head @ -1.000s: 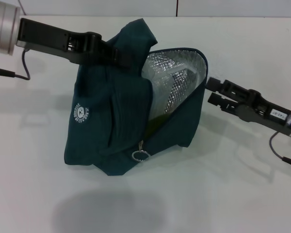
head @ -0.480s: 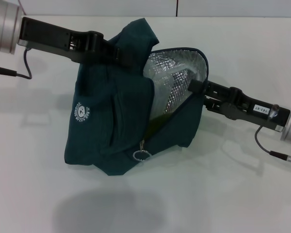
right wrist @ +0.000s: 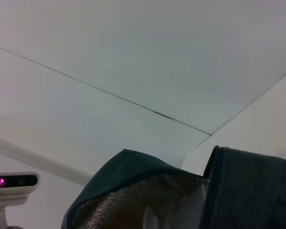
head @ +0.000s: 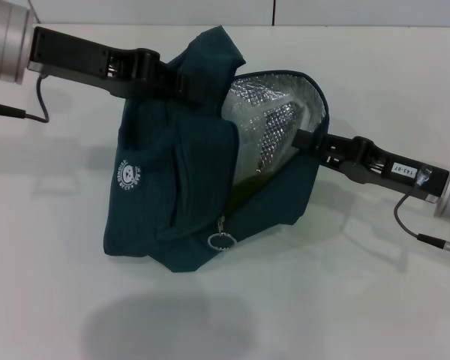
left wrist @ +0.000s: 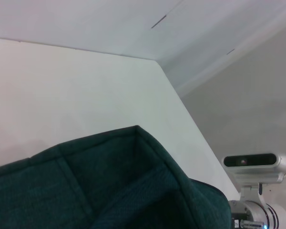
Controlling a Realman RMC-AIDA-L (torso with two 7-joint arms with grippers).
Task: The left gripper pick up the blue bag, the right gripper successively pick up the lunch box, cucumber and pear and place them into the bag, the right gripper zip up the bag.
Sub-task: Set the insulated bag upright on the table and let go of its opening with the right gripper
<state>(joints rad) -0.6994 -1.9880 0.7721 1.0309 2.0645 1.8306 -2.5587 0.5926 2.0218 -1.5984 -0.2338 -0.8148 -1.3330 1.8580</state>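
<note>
White surface (head: 360, 300) is carrying the blue bag (head: 172, 195) at centre, mouth gaping toward 2 o'clock, foil lining showing. Left claw (head: 181, 84) is reaching in from 10 o'clock, clenched on the bag's upper fabric, holding it up. Right claw (head: 304, 140) is coming in from 3 o'clock, tips at the bag's open edge; can't tell if clenched or released. Zip ring (head: 220, 240) is hanging low on the bag, at its 6 o'clock.

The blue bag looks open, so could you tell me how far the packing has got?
Done: no lunch box, cucumber or pear lies on the table. In hand: the left gripper holds up the blue bag, while the right gripper reaches into its foil-lined mouth. Left: zipping; the ring pull sits at the low end.
</note>
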